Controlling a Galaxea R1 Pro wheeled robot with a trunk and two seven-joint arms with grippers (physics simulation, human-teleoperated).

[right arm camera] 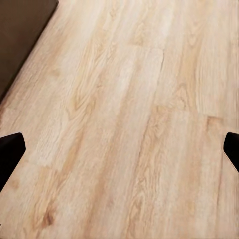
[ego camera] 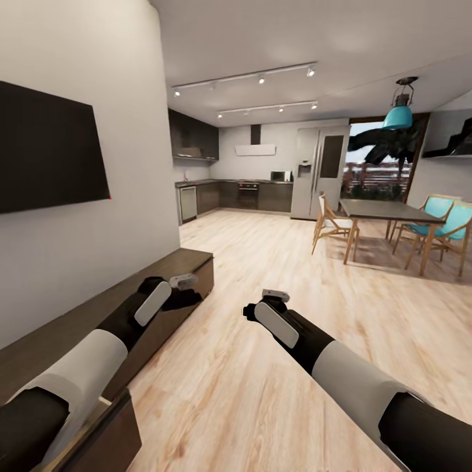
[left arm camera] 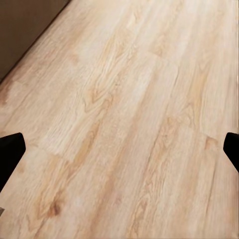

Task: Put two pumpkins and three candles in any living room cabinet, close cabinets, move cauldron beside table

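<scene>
— So, what's biggest? 
— Pale wooden floor (ego camera: 275,367) running far back to a kitchen, with a dining table (ego camera: 383,211) and chairs far right. 
— And the cabinet? 
— Long dark-brown cabinet (ego camera: 98,321) along the left wall under a black TV (ego camera: 49,147); at the near left its door (ego camera: 108,436) looks swung open, though I can't be sure. 
— The 2 grippers? 
— Left gripper (left arm camera: 119,149) and right gripper (right arm camera: 119,149) both spread wide over bare floor, holding nothing; the left arm (ego camera: 147,305) hangs over the cabinet top.
</scene>
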